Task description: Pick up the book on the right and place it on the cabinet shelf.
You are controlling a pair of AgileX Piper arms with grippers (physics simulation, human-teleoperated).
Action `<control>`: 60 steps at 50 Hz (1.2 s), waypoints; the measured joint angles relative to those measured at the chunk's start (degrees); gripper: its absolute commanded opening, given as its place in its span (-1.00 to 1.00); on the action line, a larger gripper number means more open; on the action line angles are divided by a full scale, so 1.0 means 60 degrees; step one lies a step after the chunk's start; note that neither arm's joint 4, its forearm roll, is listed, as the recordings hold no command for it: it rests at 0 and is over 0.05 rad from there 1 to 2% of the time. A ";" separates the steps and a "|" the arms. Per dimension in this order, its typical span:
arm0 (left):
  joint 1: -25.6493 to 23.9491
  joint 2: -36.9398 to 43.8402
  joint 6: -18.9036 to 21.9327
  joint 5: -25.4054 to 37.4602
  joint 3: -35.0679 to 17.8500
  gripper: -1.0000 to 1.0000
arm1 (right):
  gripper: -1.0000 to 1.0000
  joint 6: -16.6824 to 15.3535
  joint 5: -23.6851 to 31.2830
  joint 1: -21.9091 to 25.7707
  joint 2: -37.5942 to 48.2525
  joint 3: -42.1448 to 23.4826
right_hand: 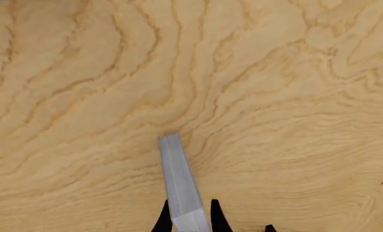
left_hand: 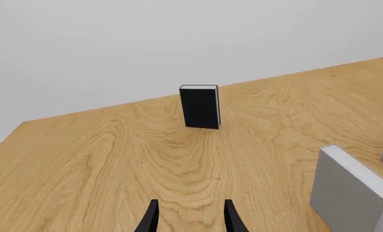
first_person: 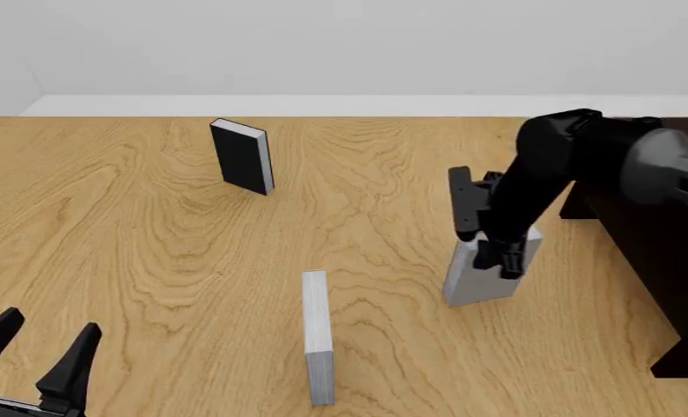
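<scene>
A light wooden worktop (first_person: 147, 226) fills the front view, with a plain pale wall behind it. At the near left edge the left gripper (first_person: 41, 346) hovers low over the wood, its two dark fingers spread apart with nothing between them. In the left wrist view those fingers (left_hand: 151, 217) frame bare wood grain.

Toward the far left of centre, a black-covered book (first_person: 243, 156) stands upright on the worktop, its white page edges showing along the top. It is well apart from everything else.

Near the middle front, a narrow pale grey book (first_person: 315, 334) stands on edge, seen almost end-on as a thin slab.

To the right of centre stands the book (first_person: 474, 282), a thick silver-grey block, upright on the worktop. The right gripper (first_person: 500, 254) comes down onto its top from a black arm that reaches in from the right. In the right wrist view the gripper's dark fingers (right_hand: 216, 215) sit on either side of the book's pale upper edge, clamped on it.

At the far right edge stands a large, almost black cabinet (first_person: 657, 252), just beside the arm. Its shelf cannot be made out.
</scene>
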 measured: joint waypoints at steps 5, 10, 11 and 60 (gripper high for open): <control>-0.0006 -0.0001 -0.0005 0.0007 0.0000 1.00 | -1.00 -0.0278 0.0000 -0.0039 -0.0106 0.0077; -0.0013 -0.0001 -0.0008 0.0010 0.0000 1.00 | -1.00 -0.0449 0.0028 -0.0075 -0.0175 0.0125; -0.0015 0.0000 -0.0009 0.0011 0.0000 1.00 | -1.00 -0.0478 0.0031 -0.0084 -0.0192 0.0132; -0.0219 -0.0010 0.0040 -0.0145 -0.0002 1.00 | -1.00 -0.1778 -0.0471 -0.1411 -0.1591 0.0049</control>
